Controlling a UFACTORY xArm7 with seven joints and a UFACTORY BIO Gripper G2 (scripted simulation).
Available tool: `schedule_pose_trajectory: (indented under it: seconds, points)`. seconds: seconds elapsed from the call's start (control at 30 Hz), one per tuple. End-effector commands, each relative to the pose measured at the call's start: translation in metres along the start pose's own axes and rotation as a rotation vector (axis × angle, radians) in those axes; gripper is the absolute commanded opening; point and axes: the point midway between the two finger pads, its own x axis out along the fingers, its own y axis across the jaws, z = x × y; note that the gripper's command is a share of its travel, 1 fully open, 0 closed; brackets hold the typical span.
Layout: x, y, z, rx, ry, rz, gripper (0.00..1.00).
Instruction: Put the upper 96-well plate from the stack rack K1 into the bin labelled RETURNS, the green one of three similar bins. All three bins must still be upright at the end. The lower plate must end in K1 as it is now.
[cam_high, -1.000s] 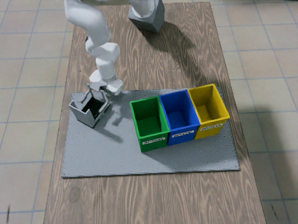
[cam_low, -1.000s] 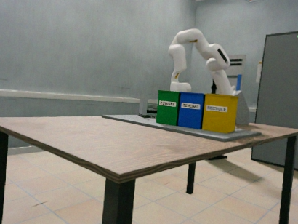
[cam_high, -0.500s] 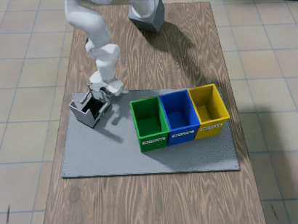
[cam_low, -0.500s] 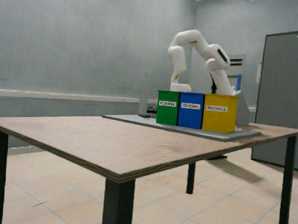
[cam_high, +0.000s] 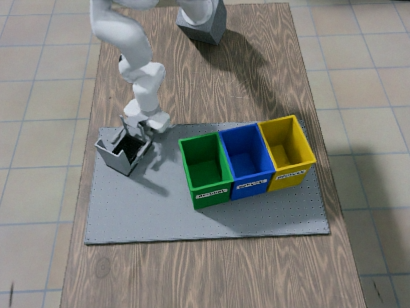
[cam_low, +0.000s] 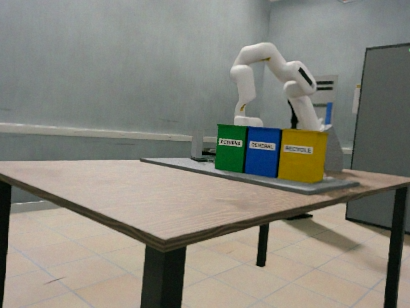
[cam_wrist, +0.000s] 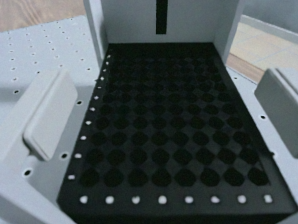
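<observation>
Top view: gripper (cam_high: 134, 131) (cam_wrist: 167, 107) at rack K1 (cam_high: 116, 161) (cam_low: 197, 145) (cam_wrist: 160, 22), left of the green bin (cam_high: 207, 172) (cam_low: 231, 148); blue bin (cam_high: 247, 155) (cam_low: 263, 151) and yellow bin (cam_high: 286, 145) (cam_low: 303, 156) alongside, all upright on a grey pegboard on the tabletop (cam_high: 210, 270) (cam_low: 165, 210). Exterior view: green label looks like RETURNS; the bins hide most of the rack, gripper out of sight. Wrist view: fingers spread part-way, nothing between the pads, one off each side of the dark upper plate (cam_wrist: 165, 140), which sits in the rack between its walls. Can't make out the lower plate. Step in hand, my guess: line up and lower for the grasp. Keep the plate centred and square between the pads, go down straight, stop at the upper plate's sides only; too deep likely pinches both. Close gently, then lift straight up past the rack walls before swinging over, high enough to miss the green rim.
</observation>
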Motion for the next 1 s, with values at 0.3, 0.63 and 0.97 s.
schedule_pose_trajectory:
  seconds: [0.3,0.63,0.97]
  points:
    - [0.0006,0.0,-0.002,0.0,-0.002,0.0,0.37]
    - [0.0006,0.0,-0.0019,0.0,-0.002,0.0,0.0]
    - [0.0006,0.0,-0.0019,0.0,-0.002,0.0,0.0]
